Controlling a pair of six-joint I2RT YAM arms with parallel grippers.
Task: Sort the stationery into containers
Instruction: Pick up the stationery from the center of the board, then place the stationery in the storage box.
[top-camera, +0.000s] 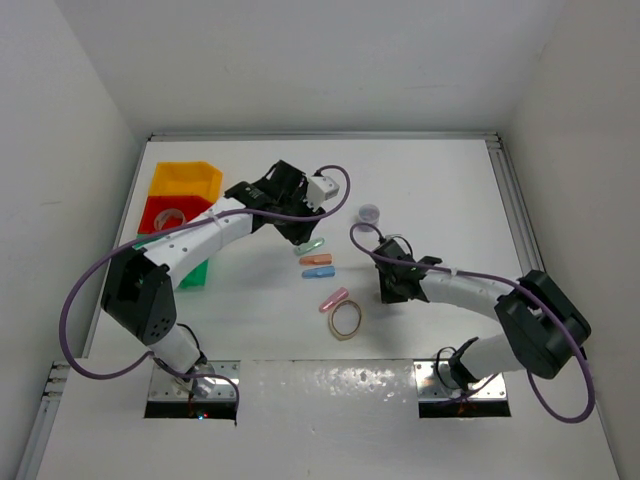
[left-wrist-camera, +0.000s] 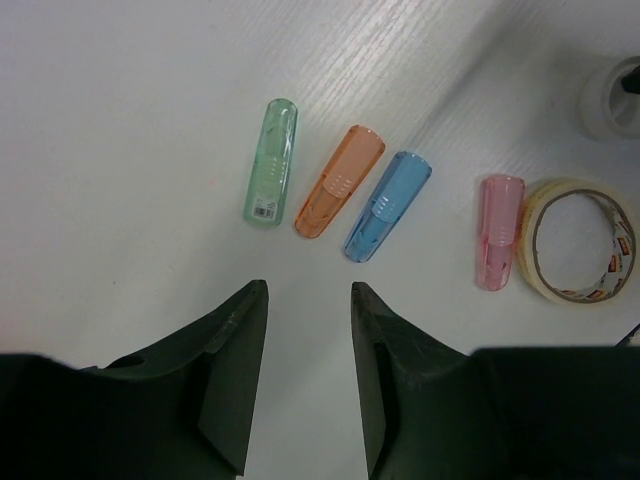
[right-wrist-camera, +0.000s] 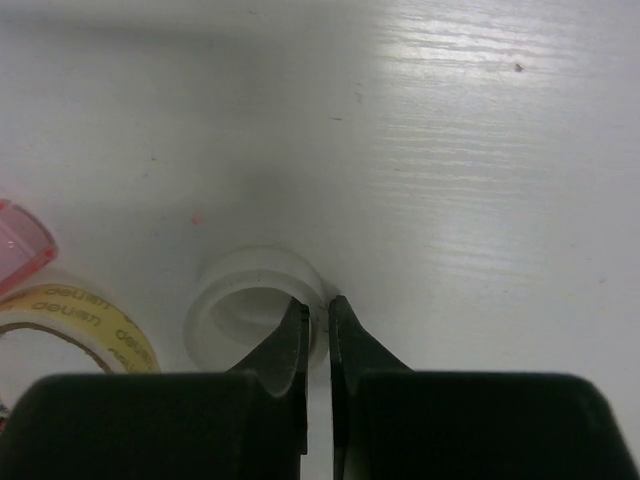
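Green (left-wrist-camera: 270, 162), orange (left-wrist-camera: 339, 181), blue (left-wrist-camera: 388, 205) and pink (left-wrist-camera: 498, 231) capsule pieces lie in a row on the white table, with the tan band ring (left-wrist-camera: 578, 242) beside the pink one. My left gripper (left-wrist-camera: 307, 290) hovers open just short of them with nothing between its fingers; from above it (top-camera: 303, 228) is beside the green piece (top-camera: 311, 245). My right gripper (right-wrist-camera: 317, 303) is shut on the wall of the small whitish ring (right-wrist-camera: 255, 305), one finger inside it and one outside. From above that gripper (top-camera: 388, 293) hides the ring.
The yellow-orange bin (top-camera: 185, 180), the red bin (top-camera: 150, 212) holding a grey tape ring (top-camera: 170, 215), and the green bin (top-camera: 195, 272), half under the left arm, stand at the left edge. A tiny grey-purple cylinder (top-camera: 369, 212) stands behind the right gripper.
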